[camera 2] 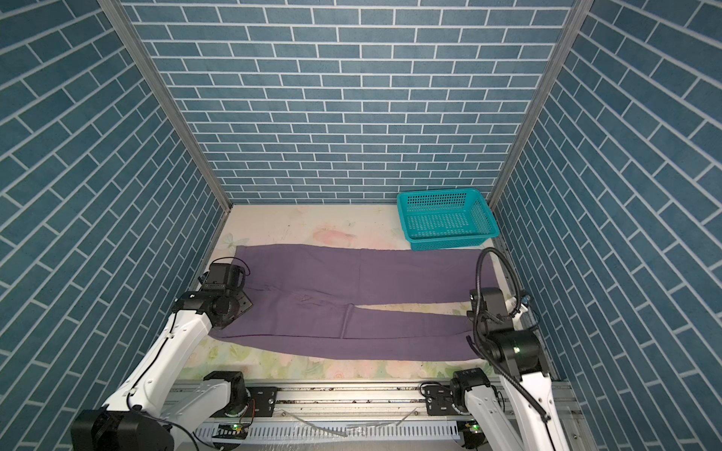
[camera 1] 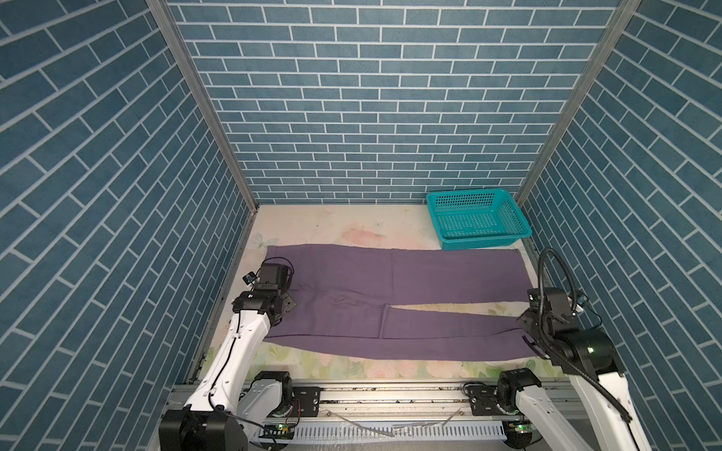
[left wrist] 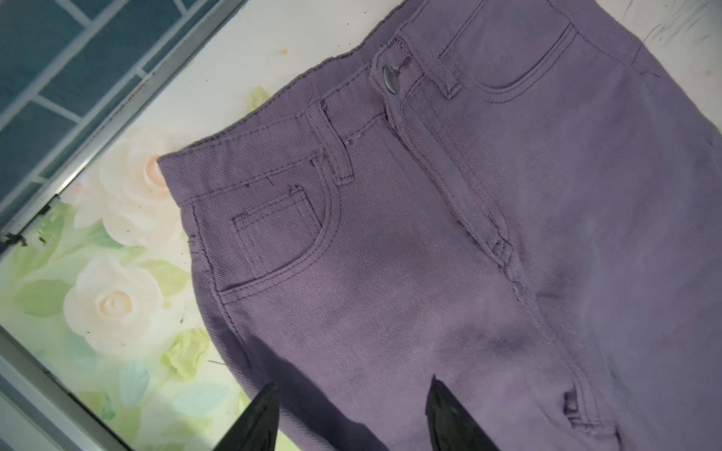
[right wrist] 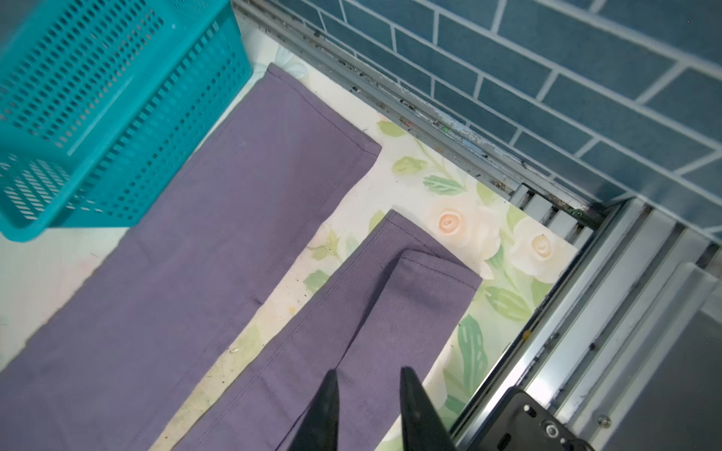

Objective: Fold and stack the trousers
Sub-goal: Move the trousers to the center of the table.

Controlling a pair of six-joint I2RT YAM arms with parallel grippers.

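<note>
Left gripper of mine hangs released, jaws apart with nothing between them, over the hip of the trousers. My right gripper is likewise unclenched, its two fingers parted above the near leg close to the hem.

I see the trousers spread flat across the flowered desk, waist toward my left arm and both wide legs running toward my right. They are a muted purple twill. My left wrist view shows a metal button fastened at the waistband, belt loops, curved front pockets with a small coin pocket, and a stitched fly. The legs part from the crotch outward, a narrow wedge of desk showing between them. At the end of the near leg one hem corner is folded back over itself; the far leg ends in a flat, square hem.

At the desk's far right corner sits a teal perforated basket, upright, its slotted floor in plain view. The far leg's edge runs right along the basket's front wall.
</note>
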